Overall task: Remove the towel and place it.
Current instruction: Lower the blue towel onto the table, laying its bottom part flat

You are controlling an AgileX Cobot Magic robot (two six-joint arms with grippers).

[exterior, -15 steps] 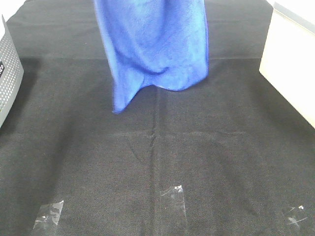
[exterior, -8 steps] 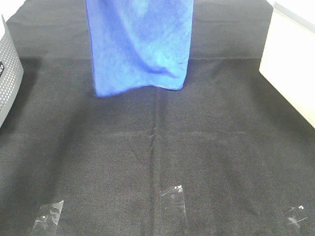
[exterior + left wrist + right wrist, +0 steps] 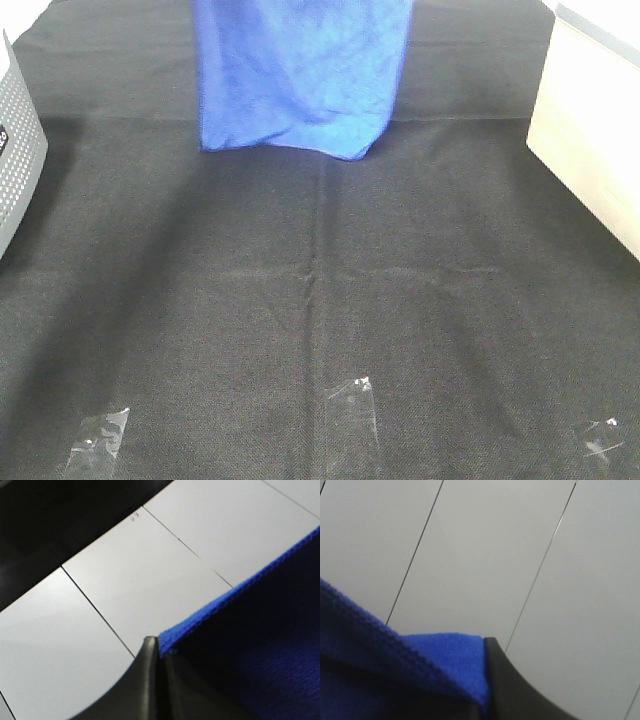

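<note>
Black-clothed table (image 3: 320, 300) below, pale seamed panels behind in both wrist views. Left tool (image 3: 158, 649) pinched tight on the stitched edge of the towel (image 3: 300, 75); right tool (image 3: 489, 675) likewise clamped on its upper edge. Hanging between the two at the far side of the table, lower hem seemingly clear of the cloth. Best handled now by holding both pinches level and taut, lowering together, hem first, then laying flat before letting go. Perforated grey bin (image 3: 15, 150) at the left edge, white box (image 3: 590, 130) at the right, tape scraps (image 3: 350, 405) near the front. Both arms outside the high view; towel's top cut off; white tag nowhere visible; drop spot impossible to tell
</note>
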